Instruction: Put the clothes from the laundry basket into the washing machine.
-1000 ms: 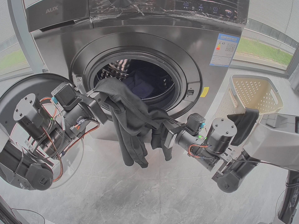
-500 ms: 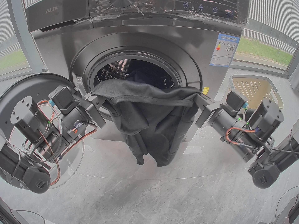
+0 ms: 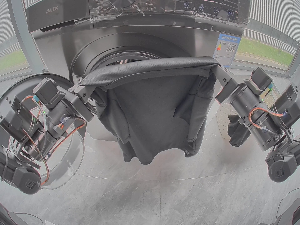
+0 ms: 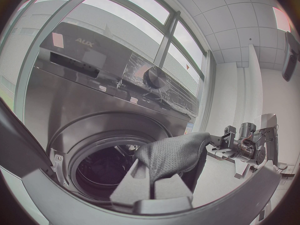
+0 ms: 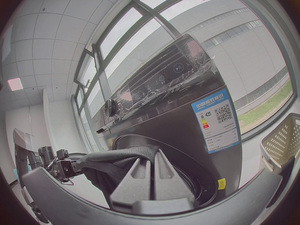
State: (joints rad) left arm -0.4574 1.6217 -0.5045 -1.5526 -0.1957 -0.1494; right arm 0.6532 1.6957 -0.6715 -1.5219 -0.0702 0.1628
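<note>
You have a dark garment [image 3: 156, 107] spread wide in front of the washing machine [image 3: 140, 32], covering most of its round opening. Your left pincer [image 3: 82, 88] is clamped on the garment's end at the machine's left side and your right pincer [image 3: 218, 71] on the end at its right. The open door [image 3: 18, 85] stands left of the machine. Another dark cloth [image 3: 237, 132] hangs to its right.
</note>
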